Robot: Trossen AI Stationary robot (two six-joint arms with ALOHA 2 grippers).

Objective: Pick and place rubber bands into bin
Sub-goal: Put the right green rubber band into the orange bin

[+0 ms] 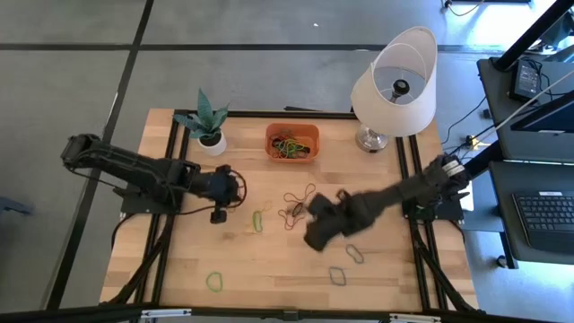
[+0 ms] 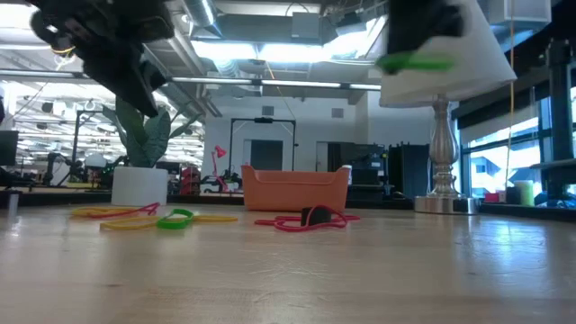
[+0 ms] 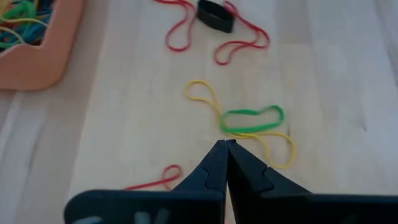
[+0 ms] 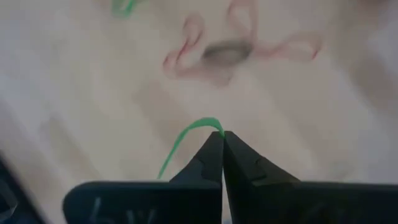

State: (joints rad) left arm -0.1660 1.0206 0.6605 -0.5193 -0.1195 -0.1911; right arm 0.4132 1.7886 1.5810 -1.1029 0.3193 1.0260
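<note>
Thin rubber bands lie scattered on the wooden table: a green one crossing a yellow one [image 3: 252,119], and a red loop around a black band [image 1: 296,208] [image 3: 214,15]. The orange bin [image 1: 292,128] [image 2: 295,189] sits at the far edge with several bands inside. My left gripper [image 3: 227,144] [image 1: 219,215] is shut, raised over the table just short of the green and yellow bands. My right gripper [image 4: 222,134] [image 1: 312,215] is shut on a green rubber band [image 4: 186,134] and raised high above mid-table. My right gripper pinches the green rubber band at one end of its loop [image 4: 211,123], right at the fingertips. The band is lifted clear of the table and trails away from the tips. In the low view it shows high up as a green streak [image 2: 414,63].
A white plant pot [image 1: 212,142] stands left of the bin and a lamp [image 1: 395,85] right of it. More bands lie toward the near edge: one green [image 1: 214,282] and two grey-blue [image 1: 337,275] [image 1: 355,254]. A red band [image 3: 155,179] lies beside my left fingers.
</note>
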